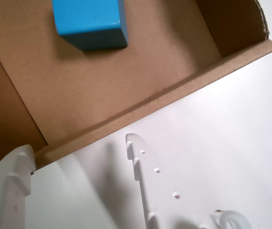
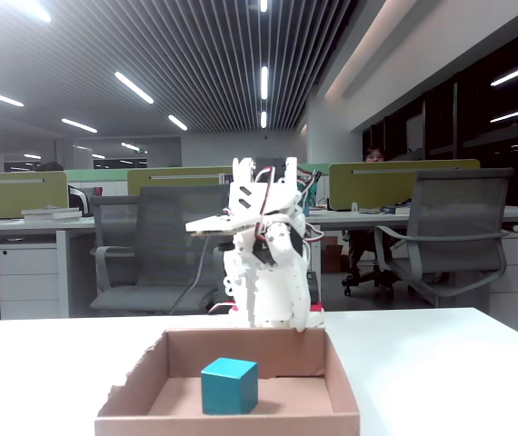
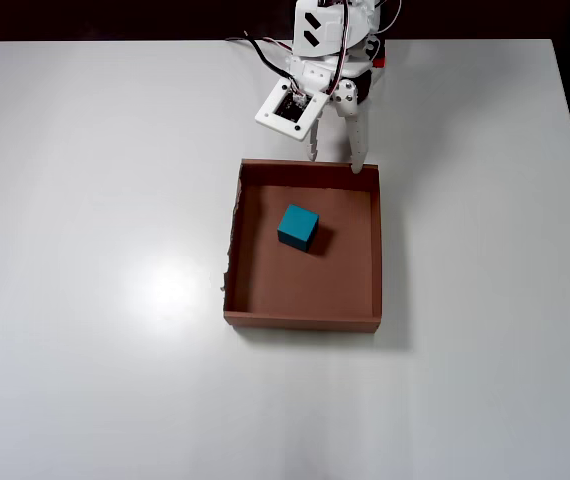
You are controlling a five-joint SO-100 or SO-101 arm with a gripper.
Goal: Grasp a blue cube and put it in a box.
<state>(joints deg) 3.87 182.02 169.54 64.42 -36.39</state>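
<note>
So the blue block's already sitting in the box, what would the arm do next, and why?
Probably just pull back toward its base and rest. The blue cube lies on the floor of the box, apart from its walls, and the gripper is open and empty at the box's near wall, so nothing seems left to carry.

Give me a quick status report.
Tool open, empty, at box edge. Blue cube resting inside box. Nothing in the way.

Blue cube [image 1: 89,21]: smooth faces, soft satin sheen on top, plastic-like.
Box [image 3: 305,312]: brown cardboard, matt, faintly fibrous; left wall edge ragged, torn.
Hand [image 1: 78,148]: white plastic, matt, small dimples on one finger [image 1: 148,181].
Table [image 3: 95,200]: white, smooth, slightly glossy, soft light patch in overhead view.
</note>
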